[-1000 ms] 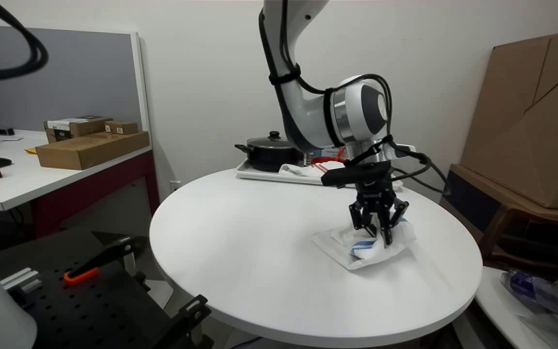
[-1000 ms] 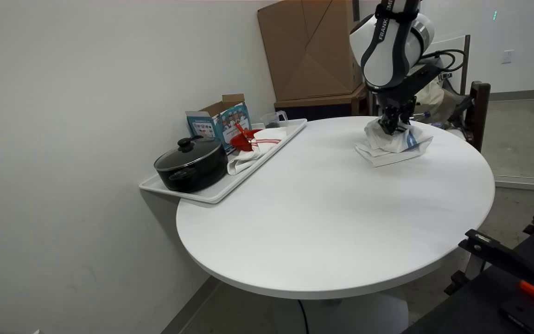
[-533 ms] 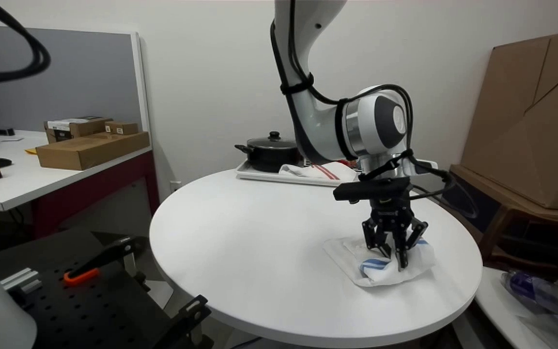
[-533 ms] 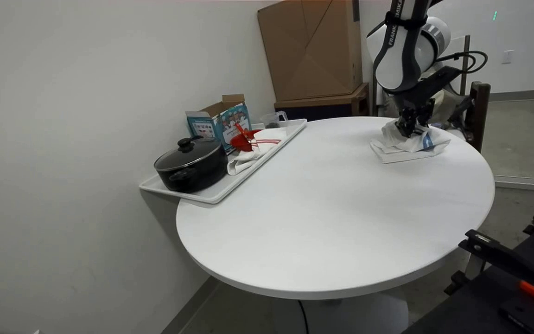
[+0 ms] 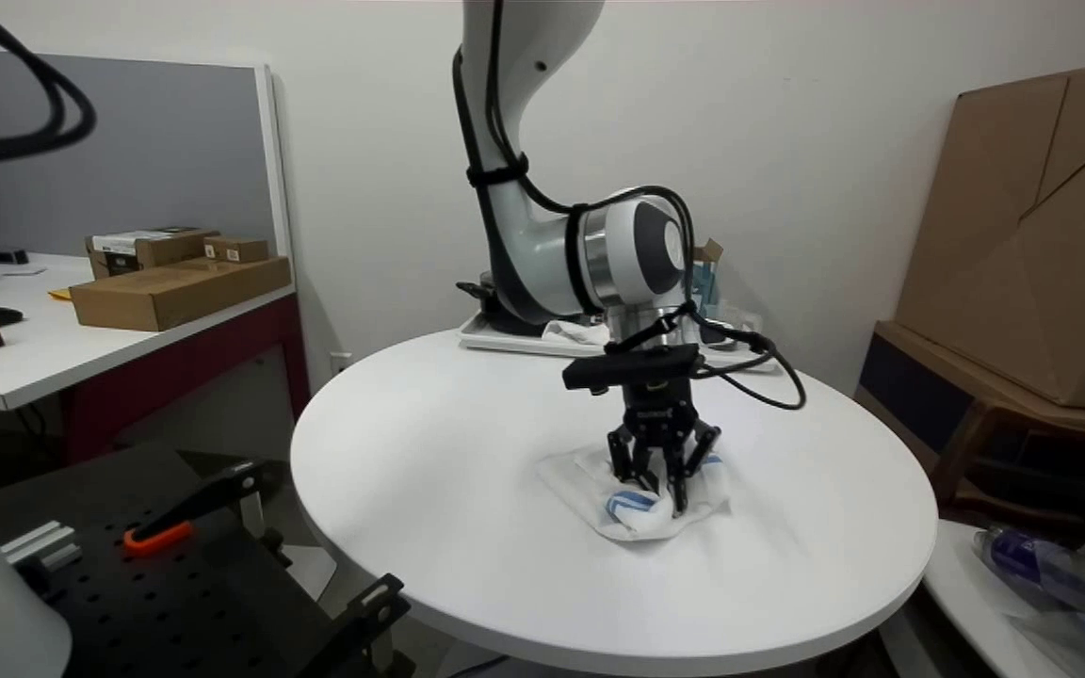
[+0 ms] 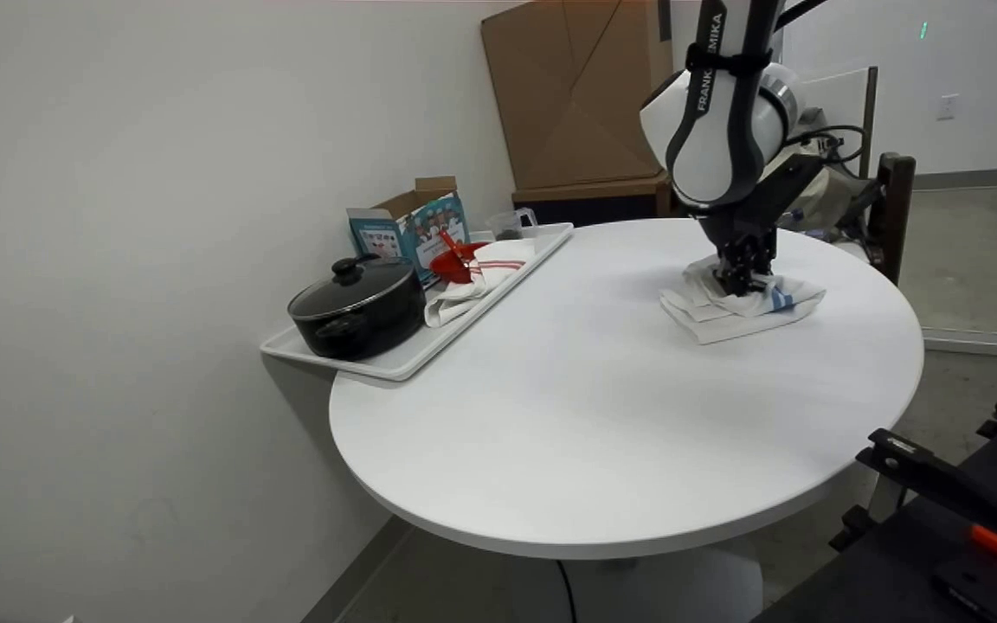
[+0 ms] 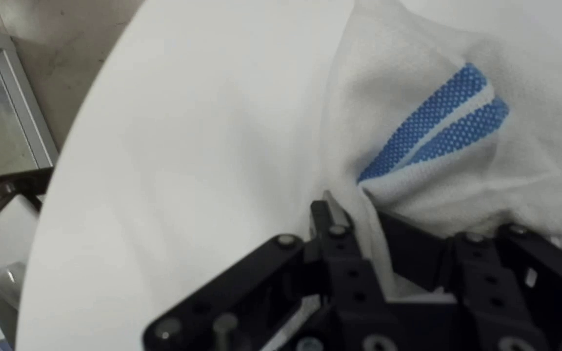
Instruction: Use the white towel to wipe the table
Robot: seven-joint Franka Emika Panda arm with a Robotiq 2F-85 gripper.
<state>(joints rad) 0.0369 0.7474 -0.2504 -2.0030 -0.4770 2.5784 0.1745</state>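
Observation:
The white towel (image 5: 580, 494) with blue stripes lies crumpled and partly folded on the round white table (image 5: 448, 443), right of the middle in an exterior view. It also shows in an exterior view (image 6: 719, 327) toward the table's far right. My gripper (image 5: 663, 499) points down onto the towel. In the wrist view the gripper (image 7: 355, 212) has a fold of the towel (image 7: 398, 63) pinched between its black fingers (image 7: 408, 243), which stand slightly apart. The fingertips are low, close to the tabletop; part of the towel under them is hidden.
A white tray (image 6: 408, 359) at the table's wall-side edge holds a black lidded pot (image 6: 360, 303), a red bowl (image 6: 451, 266), a red-striped towel (image 6: 498, 264), a blue box (image 6: 438, 225) and a clear cup (image 6: 509, 225). A large cardboard box (image 5: 1023, 235) stands beyond the table.
The gripper and towel first slid right, then back left past the starting place in the exterior view facing the tray, ending nearer that camera. The towel stayed in the gripper.

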